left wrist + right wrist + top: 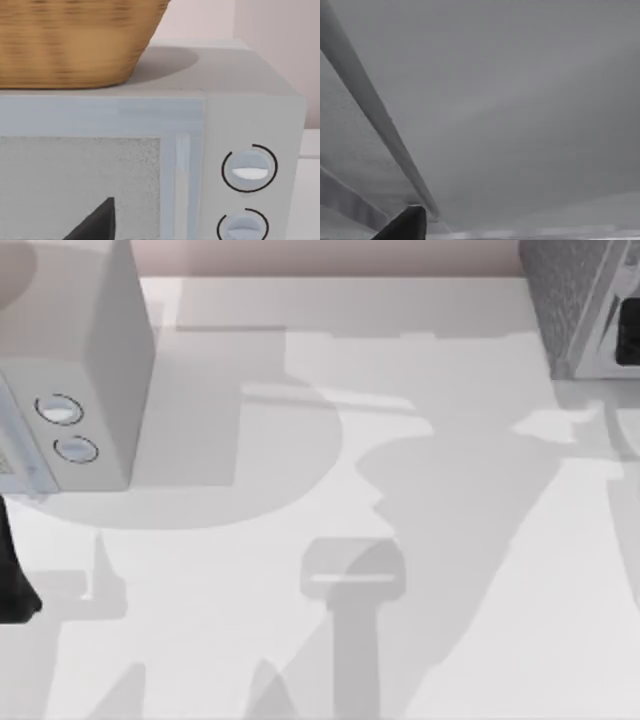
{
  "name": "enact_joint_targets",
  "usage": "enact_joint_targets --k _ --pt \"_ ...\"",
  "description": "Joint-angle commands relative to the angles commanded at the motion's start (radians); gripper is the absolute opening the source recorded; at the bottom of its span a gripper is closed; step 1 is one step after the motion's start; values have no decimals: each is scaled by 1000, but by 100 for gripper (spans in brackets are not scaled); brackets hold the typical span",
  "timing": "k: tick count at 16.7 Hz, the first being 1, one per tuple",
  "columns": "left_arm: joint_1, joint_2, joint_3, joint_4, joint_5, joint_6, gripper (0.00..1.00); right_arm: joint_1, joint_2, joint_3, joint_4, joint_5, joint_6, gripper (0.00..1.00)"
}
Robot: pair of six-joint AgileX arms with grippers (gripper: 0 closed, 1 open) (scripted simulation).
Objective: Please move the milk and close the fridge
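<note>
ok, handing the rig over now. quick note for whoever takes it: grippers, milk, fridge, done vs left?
Left gripper: facing the front of the light grey two-dial box at the table's left, which carries a wicker basket. It looks idle.
Right gripper: close against a smooth grey panel, probably the fridge door.
Fridge: at the far right corner of the table. I can't tell whether the door is open or closed.
Milk: position unconfirmed, and I can't tell whether it has been moved.
Left to do: verify the milk, then confirm the door is closed.
</note>
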Motion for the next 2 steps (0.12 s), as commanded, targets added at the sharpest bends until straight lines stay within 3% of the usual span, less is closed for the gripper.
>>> enact_joint_targets --k 2 --pt "0 0 0 0 0 0 100 0 9 10 -3 0 0 100"
